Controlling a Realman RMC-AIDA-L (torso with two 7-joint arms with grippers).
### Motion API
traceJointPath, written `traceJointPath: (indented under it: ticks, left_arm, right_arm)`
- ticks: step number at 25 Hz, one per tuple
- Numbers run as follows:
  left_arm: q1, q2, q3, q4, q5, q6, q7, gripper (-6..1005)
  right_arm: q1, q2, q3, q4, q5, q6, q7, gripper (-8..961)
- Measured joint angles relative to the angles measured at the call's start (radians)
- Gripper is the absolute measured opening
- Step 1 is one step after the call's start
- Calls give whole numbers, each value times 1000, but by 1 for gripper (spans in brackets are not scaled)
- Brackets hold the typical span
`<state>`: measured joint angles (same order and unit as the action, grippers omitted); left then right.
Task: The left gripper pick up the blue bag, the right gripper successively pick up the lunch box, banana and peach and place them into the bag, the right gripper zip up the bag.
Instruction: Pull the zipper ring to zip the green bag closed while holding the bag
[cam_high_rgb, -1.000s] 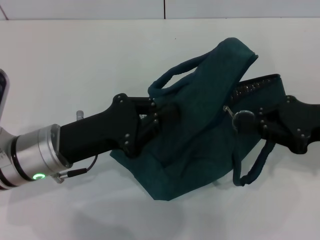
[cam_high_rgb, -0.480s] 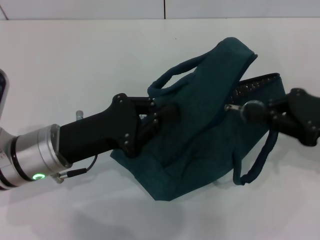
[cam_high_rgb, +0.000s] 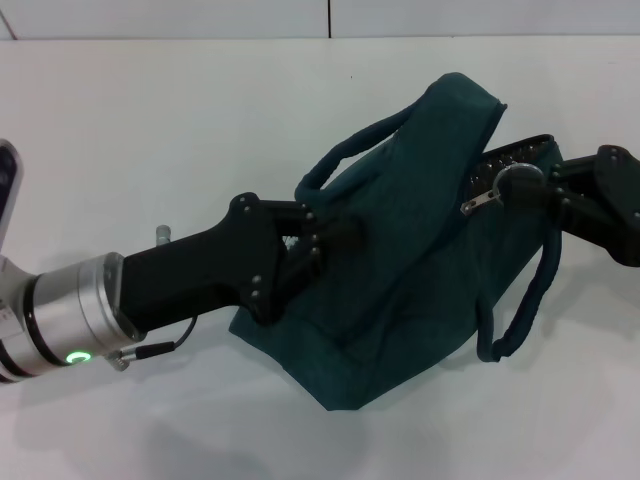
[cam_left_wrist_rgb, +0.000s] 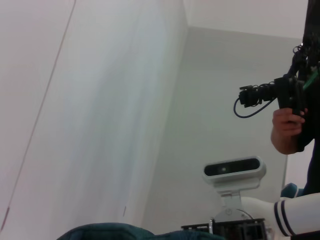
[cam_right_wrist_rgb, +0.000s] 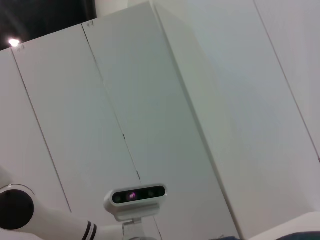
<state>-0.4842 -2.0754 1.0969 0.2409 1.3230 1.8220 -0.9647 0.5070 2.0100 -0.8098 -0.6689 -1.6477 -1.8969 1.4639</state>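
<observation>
White counter (cam_high_rgb: 150, 120); bag (cam_high_rgb: 400, 290) contents hidden. Left tool (cam_high_rgb: 335, 235) clamps bag fabric, right tool (cam_high_rgb: 520, 185) pinches zipper pull (cam_high_rgb: 480, 203); wrist views miss both.

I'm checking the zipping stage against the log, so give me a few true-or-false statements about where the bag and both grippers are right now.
1. The left gripper holds the blue bag at its left side. True.
2. The right gripper is at the zipper pull on the bag's right side. True.
3. The banana and peach lie on the table beside the bag. False: neither is visible on the table.
4. The bag's handle on the right side is gripped by the right gripper. False: it hangs loose below the gripper.
5. The bag lies flat and untouched. False: both grippers are on it.
</observation>
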Motion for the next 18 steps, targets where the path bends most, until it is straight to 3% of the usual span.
traceJointPath:
  ticks: [18]
  left_arm:
    - [0, 0, 1, 0, 67, 36, -6, 58]
  right_arm:
    - [7, 3, 5, 67, 55, 36, -31, 10]
